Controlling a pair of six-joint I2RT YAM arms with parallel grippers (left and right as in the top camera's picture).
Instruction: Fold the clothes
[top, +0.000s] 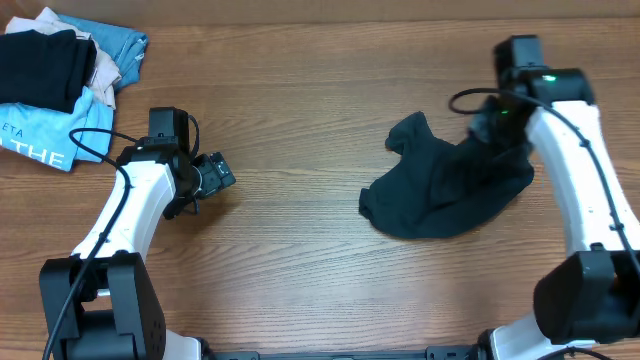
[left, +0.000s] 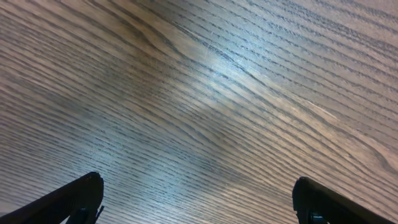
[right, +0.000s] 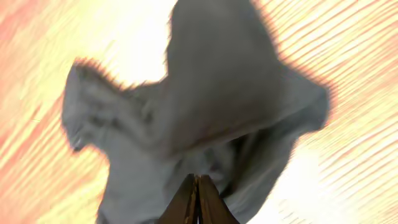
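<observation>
Folding not begun: garment crumpled on desk; right jaws clenched on its edge, left jaws spread, empty.

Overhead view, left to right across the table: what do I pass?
pile of other clothes → left gripper → dark garment → right arm

Only legible print, overhead view: light-blue shirt at far-left edge of worktop. White caps "THE" near its lower hem; smaller "ETA" above that, w/ start cut off by frame edge. Wrist views: no readable text.
</observation>
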